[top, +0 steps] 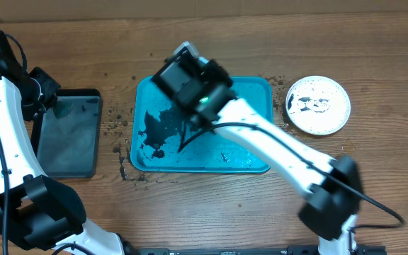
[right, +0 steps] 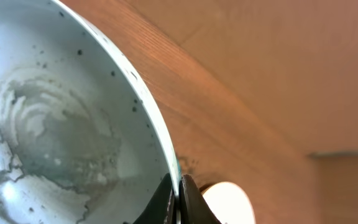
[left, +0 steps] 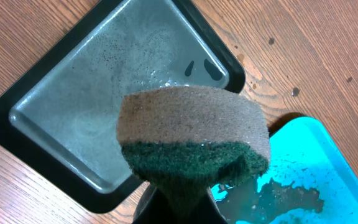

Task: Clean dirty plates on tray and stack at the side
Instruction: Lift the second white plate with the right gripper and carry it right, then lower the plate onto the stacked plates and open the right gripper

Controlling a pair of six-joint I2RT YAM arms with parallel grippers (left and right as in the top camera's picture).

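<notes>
On my overhead feed the right gripper (right: 179, 190) sits above the far left part of the blue tray (top: 250, 159), with the arm reaching in from the near right corner of the table (top: 211, 32). Its wrist camera shows the jaws almost closed, pinching the thin rim of a pale aqua plate (right: 55, 124). The plate is wet, streaked with grey smears and dotted with black specks. From above I cannot see this plate because the arm covers it.

The white plate (top: 319, 105) lies flat on the table just to the right of the blue tray, not touching it, and it is speckled with black grime. Inside the blue tray a dark puddle (top: 158, 131) spreads over the left half. Crumbs (top: 119, 117) are scattered on the wood around the tray's left edge.

My left gripper (top: 48, 95) hangs over the far left corner of the black tray (left: 55, 106), which has a wet grey floor. Its jaws are clamped on a sponge (left: 194, 140), brown face up and green scouring layer below, squeezed narrow where the fingers grip it.
</notes>
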